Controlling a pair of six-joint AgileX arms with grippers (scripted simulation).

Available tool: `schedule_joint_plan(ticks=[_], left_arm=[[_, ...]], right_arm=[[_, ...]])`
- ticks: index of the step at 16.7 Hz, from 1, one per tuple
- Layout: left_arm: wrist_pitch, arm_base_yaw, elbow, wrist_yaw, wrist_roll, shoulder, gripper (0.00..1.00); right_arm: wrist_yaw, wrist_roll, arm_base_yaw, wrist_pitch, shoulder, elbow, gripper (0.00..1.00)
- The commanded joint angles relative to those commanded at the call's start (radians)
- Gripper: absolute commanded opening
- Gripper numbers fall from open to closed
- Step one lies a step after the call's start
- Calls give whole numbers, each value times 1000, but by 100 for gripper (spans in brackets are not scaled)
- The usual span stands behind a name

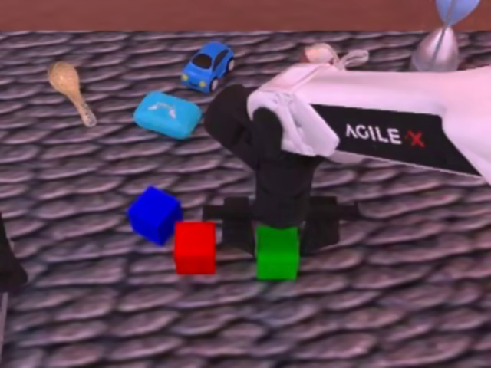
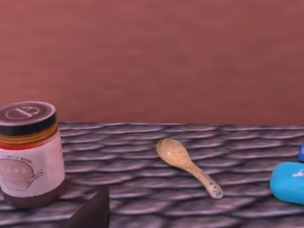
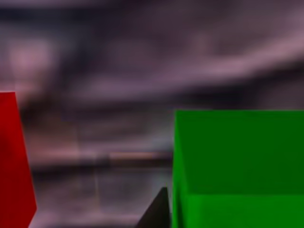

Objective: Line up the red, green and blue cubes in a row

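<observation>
The red cube (image 1: 195, 247) and the green cube (image 1: 276, 251) stand side by side near the table's middle with a gap between them. The blue cube (image 1: 155, 215) sits turned at the red cube's back-left corner. My right gripper (image 1: 278, 230) reaches in from the right and points down over the green cube, shut on it. In the right wrist view a dark finger (image 3: 156, 211) lies against the side of the green cube (image 3: 237, 161), and the red cube (image 3: 12, 161) is beside it. My left arm (image 1: 8, 268) is parked at the left edge, its gripper open.
Behind the cubes lie a teal soap-like block (image 1: 167, 115), a light-blue toy car (image 1: 208, 65) and a wooden spoon (image 1: 70, 88). An hourglass-like object (image 1: 439, 42) stands at the back right. A jar (image 2: 29, 154) shows in the left wrist view.
</observation>
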Motion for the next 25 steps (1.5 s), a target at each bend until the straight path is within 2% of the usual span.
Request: schedule_joint_plan(ticks=[2,3,12,19,25], left_arm=[[0,0,0,0,0,0,100],[0,0,0,0,0,0,100],[0,0,0,0,0,0,100],[0,0,0,0,0,0,100],[0,0,0,0,0,0,100]], right_arm=[[0,0,0,0,0,0,98],[0,0,0,0,0,0,100],[0,-1,-1,-4,-1,4,100],[-1,0,6,-221,-48,167,100],[-1,-2,2,-244,-54,187,100]])
